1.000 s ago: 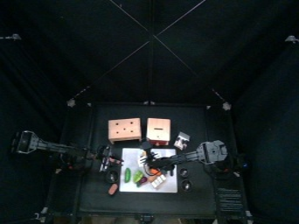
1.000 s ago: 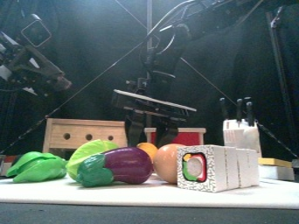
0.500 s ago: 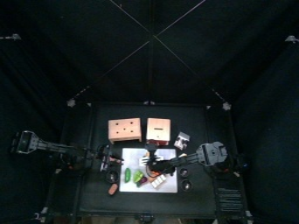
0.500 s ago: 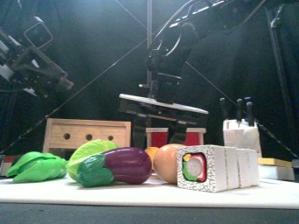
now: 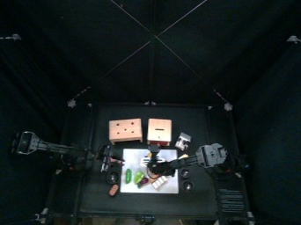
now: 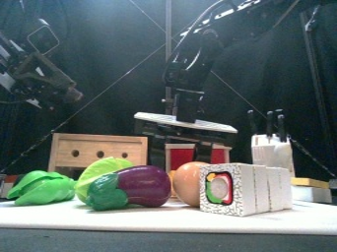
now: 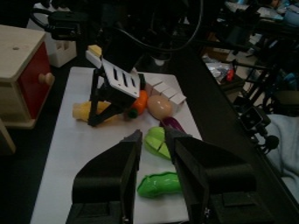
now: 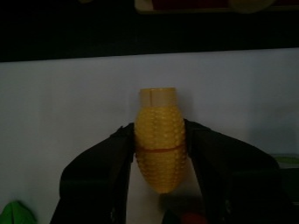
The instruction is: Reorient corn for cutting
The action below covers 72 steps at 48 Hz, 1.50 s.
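Corn [image 8: 159, 138]: lies on the white board [image 7: 70, 166], long axis parallel to and between the right gripper's [image 8: 160, 166] jaws | Right gripper: closed on the cob, holding it | Left gripper [image 7: 163, 157]: open, empty, clear of the corn | Nearer arm: right | Judgement: the corn is already grasped.

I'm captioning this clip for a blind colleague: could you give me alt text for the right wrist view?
A yellow corn cob lies lengthwise on a white board, held between the two black fingers of the right tool. A bit of green vegetable peeks in at one corner, and the dark table lies past the board's edge.
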Each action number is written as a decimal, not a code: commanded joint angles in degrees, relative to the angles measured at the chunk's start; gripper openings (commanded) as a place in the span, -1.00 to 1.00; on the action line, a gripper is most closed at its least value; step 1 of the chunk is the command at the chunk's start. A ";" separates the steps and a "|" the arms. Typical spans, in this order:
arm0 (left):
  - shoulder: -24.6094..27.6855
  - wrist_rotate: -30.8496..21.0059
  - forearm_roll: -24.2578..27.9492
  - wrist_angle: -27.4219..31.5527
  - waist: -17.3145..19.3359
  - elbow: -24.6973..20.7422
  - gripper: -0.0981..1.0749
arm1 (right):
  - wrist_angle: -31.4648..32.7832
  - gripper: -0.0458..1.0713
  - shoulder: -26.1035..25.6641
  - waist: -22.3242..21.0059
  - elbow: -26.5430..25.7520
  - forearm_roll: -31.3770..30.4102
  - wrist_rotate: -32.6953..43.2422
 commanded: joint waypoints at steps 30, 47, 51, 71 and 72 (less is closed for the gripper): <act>0.00 0.09 -0.09 -0.18 -0.18 -0.53 0.37 | -1.41 0.81 -1.23 0.09 -0.44 -0.35 0.44; 0.09 0.09 -0.18 -0.18 -0.18 -0.53 0.37 | -1.23 0.81 -1.67 0.09 -0.62 -0.44 0.44; 0.09 0.09 -0.09 -0.18 -0.18 -0.53 0.37 | -1.23 0.81 -1.85 0.09 -0.79 -0.44 0.44; 0.00 0.09 -0.18 -0.18 -0.09 -0.53 0.37 | 1.93 0.81 -5.45 0.88 -1.58 -2.81 0.09; 0.09 0.18 -0.09 -0.18 -0.18 -0.53 0.37 | 2.11 0.81 -5.54 0.97 -1.67 -2.90 0.00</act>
